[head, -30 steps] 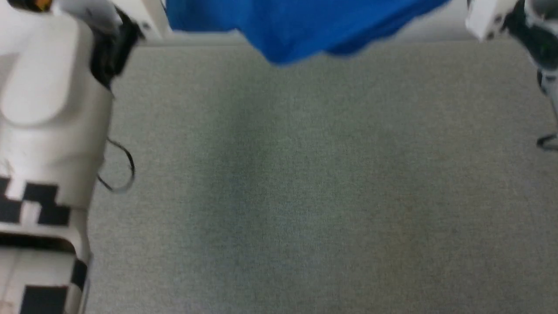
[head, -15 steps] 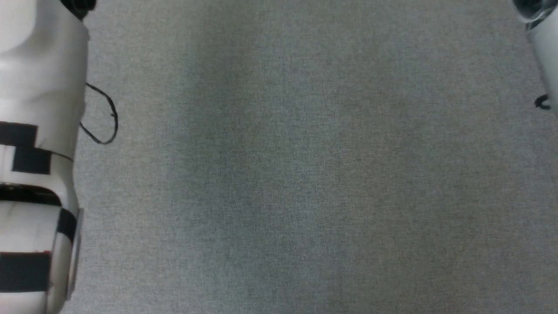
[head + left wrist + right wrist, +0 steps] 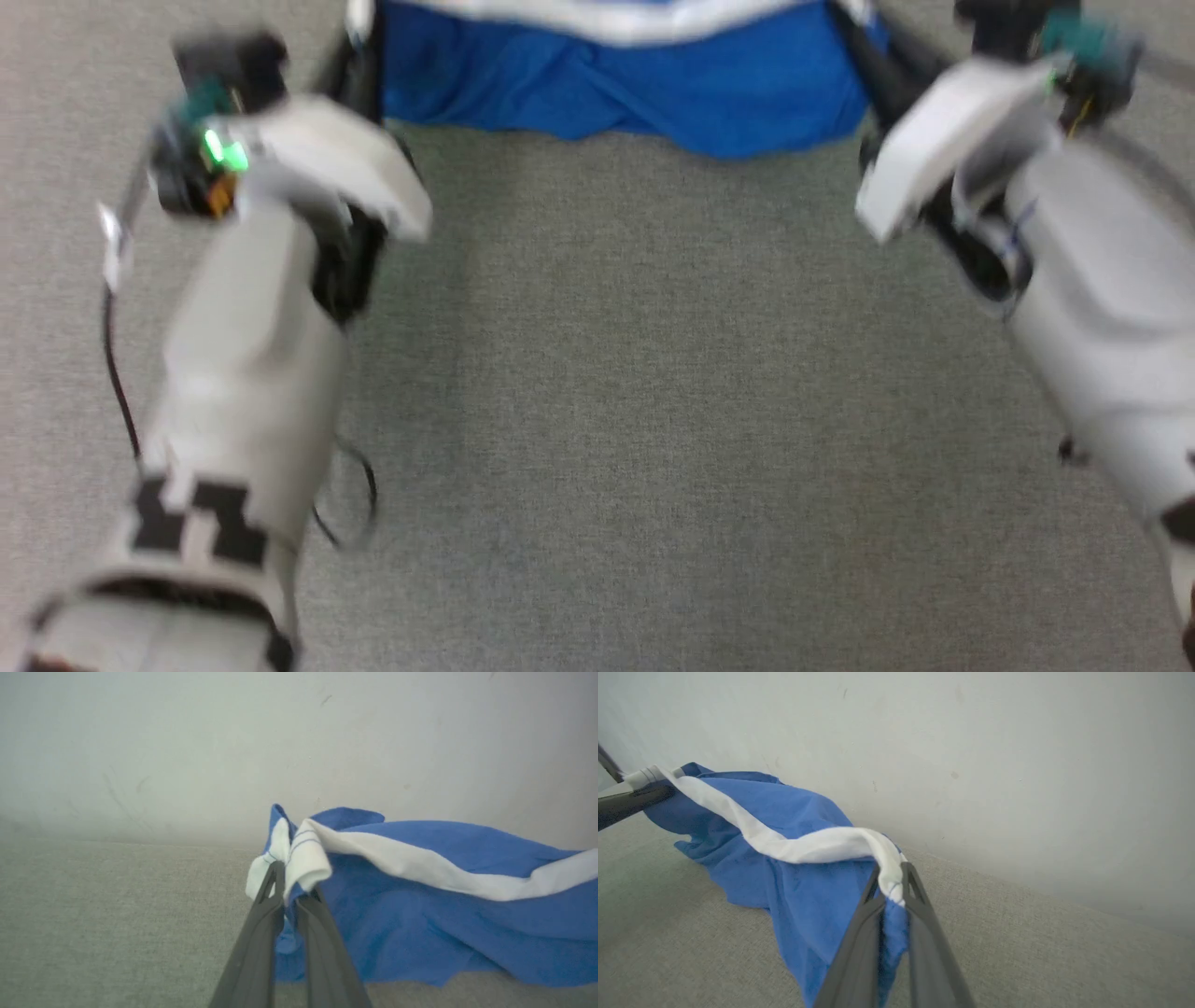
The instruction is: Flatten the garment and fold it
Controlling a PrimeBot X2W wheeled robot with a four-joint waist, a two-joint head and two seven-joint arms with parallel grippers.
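The garment (image 3: 616,93), royal-blue shorts with a white band, hangs stretched between my two grippers at the top of the head view, its lower edge sagging onto the grey surface. My left gripper (image 3: 292,882) is shut on a bunched white-banded corner of the garment (image 3: 420,905). My right gripper (image 3: 893,873) is shut on the white band at the other end of the garment (image 3: 784,812), blue cloth draping down between its fingers. In the head view the left gripper (image 3: 359,42) and right gripper (image 3: 859,37) flank the cloth. The head view is blurred.
A grey carpet-like surface (image 3: 635,392) spreads below the garment. A pale wall (image 3: 280,742) rises close behind it. A thin black cable loop (image 3: 350,509) hangs off my left forearm (image 3: 243,373). My right forearm (image 3: 1102,317) slants in from the lower right.
The head camera has swung: the garment slid out of its picture half a second ago and is back at the top now, with both forearms and wrists in view. Both grips are unchanged.
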